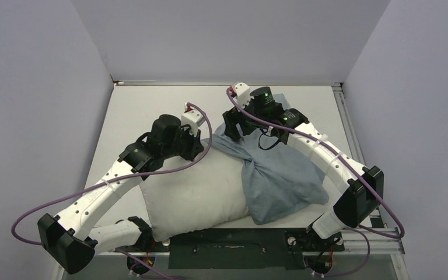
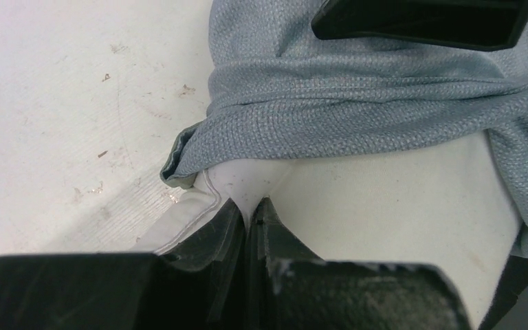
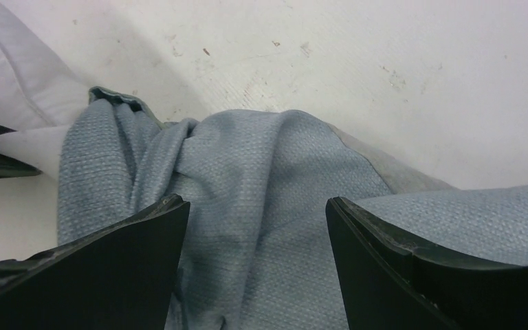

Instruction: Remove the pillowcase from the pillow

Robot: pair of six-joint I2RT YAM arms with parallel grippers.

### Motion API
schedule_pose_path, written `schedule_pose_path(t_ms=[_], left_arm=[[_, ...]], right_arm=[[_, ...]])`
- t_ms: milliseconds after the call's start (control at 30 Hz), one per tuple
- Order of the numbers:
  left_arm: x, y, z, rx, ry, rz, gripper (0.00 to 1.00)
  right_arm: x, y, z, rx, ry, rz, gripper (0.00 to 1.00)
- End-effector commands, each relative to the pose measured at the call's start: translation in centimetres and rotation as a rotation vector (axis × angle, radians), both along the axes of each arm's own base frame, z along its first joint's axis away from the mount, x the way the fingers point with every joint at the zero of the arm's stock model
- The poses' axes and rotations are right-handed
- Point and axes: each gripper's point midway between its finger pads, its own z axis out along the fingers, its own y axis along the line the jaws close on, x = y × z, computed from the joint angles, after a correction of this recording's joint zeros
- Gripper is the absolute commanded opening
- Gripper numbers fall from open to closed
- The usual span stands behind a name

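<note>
The left gripper (image 2: 251, 214) has its two fingers squeezed tight together on a small pinch of the pillow (image 2: 385, 199), right at the pillow's far corner. The right gripper (image 3: 256, 210) hangs just to the right of it with its fingers wide apart and a hump of the pillowcase (image 3: 247, 179) between them. I can't quite tell if those fingers are touching the cloth. Here is what could go wrong. If the right fingers shut too deep, they might grab the pillow under the cloth too, and then a pull would drag everything along together. The left pinch is only a little bit of white cloth, so a hard tug could slide it out, and nothing would hold the pillow back. The blue cloth is also twisted into a tight roll along the far edge, and that roll could catch on the pillow's corner. The pillow lies across the middle of the table (image 1: 140, 111), fat and white, with its left part bare. The pillowcase is soft, dusty blue and all bunched up. It covers only the right end of the pillow and spills onto the table on the right.
</note>
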Motion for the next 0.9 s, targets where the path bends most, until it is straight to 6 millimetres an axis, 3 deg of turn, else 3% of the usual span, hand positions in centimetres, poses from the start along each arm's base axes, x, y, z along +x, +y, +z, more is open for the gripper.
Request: schedule_pose_path(t_ms=[0, 267, 433, 633, 767, 867], left_arm=[[1.5, -0.4, 4.5, -0.079, -0.172, 0.016, 0.00], [1.3, -0.4, 4.6, -0.089, -0.185, 0.014, 0.00], [1.3, -0.4, 4.3, -0.085, -0.180, 0.016, 0.00], [1.5, -0.3, 4.2, -0.077, -0.182, 0.022, 0.00], [1.4, -0.2, 4.2, -0.077, -0.185, 0.023, 0.00], [1.4, -0.1, 4.3, -0.076, -0.190, 0.028, 0.00]], right_arm=[[-0.3, 1.7, 2.8, 0.035, -0.065, 0.058, 0.73], [-0.8, 3.3, 4.3, 0.061, -0.105, 0.109, 0.62], [-1.5, 4.1, 2.4, 0.027, -0.057, 0.157, 0.47], [-3.2, 4.9, 0.6, -0.006, -0.015, 0.241, 0.45], [-3.2, 4.9, -0.9, -0.049, 0.013, 0.249, 0.44], [-2.7, 4.6, -1.2, -0.074, 0.007, 0.231, 0.30]])
